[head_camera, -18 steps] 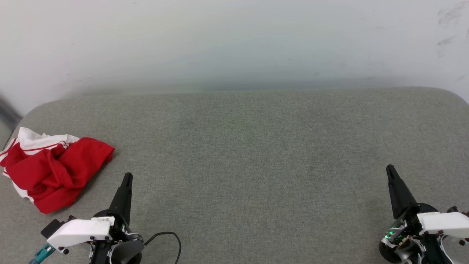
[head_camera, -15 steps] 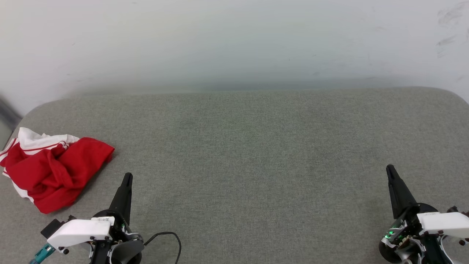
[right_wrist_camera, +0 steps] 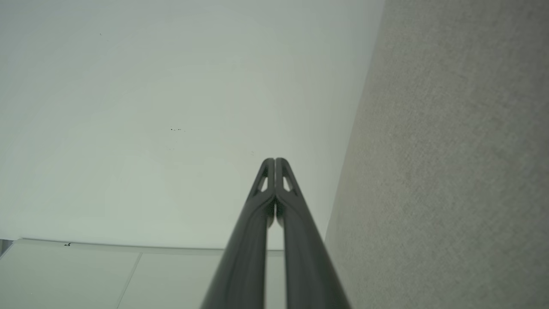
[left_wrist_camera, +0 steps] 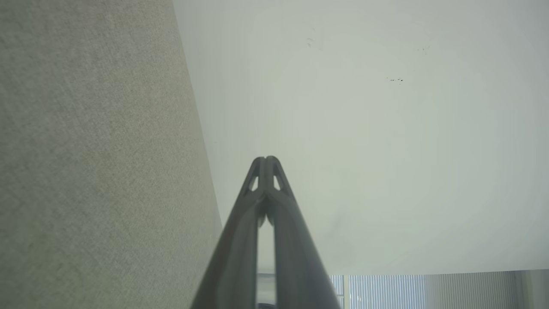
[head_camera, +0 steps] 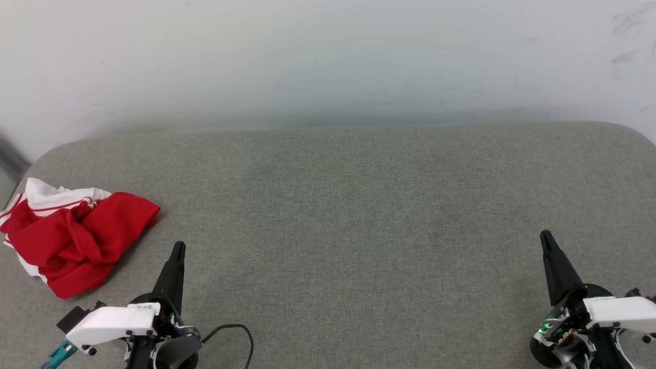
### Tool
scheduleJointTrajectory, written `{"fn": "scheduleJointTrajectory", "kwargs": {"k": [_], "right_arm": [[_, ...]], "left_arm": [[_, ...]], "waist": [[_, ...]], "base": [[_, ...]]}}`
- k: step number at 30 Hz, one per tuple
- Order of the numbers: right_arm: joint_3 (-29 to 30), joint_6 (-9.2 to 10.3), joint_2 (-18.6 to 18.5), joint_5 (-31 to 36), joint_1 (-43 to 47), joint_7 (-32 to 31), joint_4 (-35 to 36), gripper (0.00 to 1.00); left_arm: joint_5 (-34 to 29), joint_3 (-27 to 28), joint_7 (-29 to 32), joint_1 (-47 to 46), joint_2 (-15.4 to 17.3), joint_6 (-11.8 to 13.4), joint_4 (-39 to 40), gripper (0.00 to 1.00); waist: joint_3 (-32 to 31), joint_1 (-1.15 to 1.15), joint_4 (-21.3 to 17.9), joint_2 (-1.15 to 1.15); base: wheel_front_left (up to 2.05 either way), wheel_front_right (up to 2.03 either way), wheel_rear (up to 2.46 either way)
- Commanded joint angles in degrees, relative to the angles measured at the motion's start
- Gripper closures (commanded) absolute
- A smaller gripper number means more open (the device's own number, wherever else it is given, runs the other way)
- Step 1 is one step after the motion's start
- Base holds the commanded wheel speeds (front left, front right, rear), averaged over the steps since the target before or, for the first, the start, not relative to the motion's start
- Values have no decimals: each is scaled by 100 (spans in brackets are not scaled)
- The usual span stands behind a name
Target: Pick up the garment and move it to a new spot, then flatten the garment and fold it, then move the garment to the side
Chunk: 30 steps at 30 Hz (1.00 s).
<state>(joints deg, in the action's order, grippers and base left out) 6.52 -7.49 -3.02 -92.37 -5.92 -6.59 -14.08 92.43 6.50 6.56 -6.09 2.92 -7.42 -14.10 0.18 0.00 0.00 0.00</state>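
grey pad (head_camera: 359,205), red shirt (head_camera: 77,241) bunched at its left edge
a white wall (head_camera: 328,61) backs the pad's far side. the shirt lies crumpled, white sleeve on its far end. left gripper (head_camera: 178,248) sits near, just right of it, not touching; right gripper (head_camera: 545,237) near right. both pinched closed, empty.

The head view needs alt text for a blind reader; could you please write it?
A crumpled red shirt with white sleeves lies untouched at the left edge of a grey fabric table. Both grippers are shut: the left gripper near the shirt at lower left, the right gripper far off at lower right.
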Motion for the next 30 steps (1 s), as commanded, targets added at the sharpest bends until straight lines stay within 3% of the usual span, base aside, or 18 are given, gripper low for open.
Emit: {"fn": "scheduleJointTrajectory", "kwargs": {"k": [1, 4, 5, 18, 24, 30], "right_arm": [[-3, 0, 26, -8, -73, -4, -3, 100], [-3, 0, 26, -7, -73, -4, -3, 100], [0, 0, 0, 0, 0, 0, 0, 0], [-25, 0, 3, 276, 193, 263, -61, 0], [68, 0, 4, 702, 201, 426, 52, 0], [128, 0, 5, 1410, 215, 578, 325, 0]], "left_arm": [[-6, 10, 8, -41, -6, -24, 2, 100], [-5, 10, 8, -41, -6, -24, 2, 100], [1, 0, -1, 0, 0, 0, 0, 0], [-178, -30, -264, 171, -13, 2, 56, 0], [-711, 97, -427, 159, -12, 24, 167, 0], [-1417, 86, -579, 141, -11, 219, 473, 0]], "waist": [[0, 0, 0, 0], [0, 0, 0, 0], [0, 0, 0, 0], [8, 0, 0, 0], [20, 0, -3, 0], [45, 0, -5, 0]], "base": [[0, 0, 0], [0, 0, 0], [0, 0, 0], [0, 0, 0], [0, 0, 0], [0, 0, 0]]}}
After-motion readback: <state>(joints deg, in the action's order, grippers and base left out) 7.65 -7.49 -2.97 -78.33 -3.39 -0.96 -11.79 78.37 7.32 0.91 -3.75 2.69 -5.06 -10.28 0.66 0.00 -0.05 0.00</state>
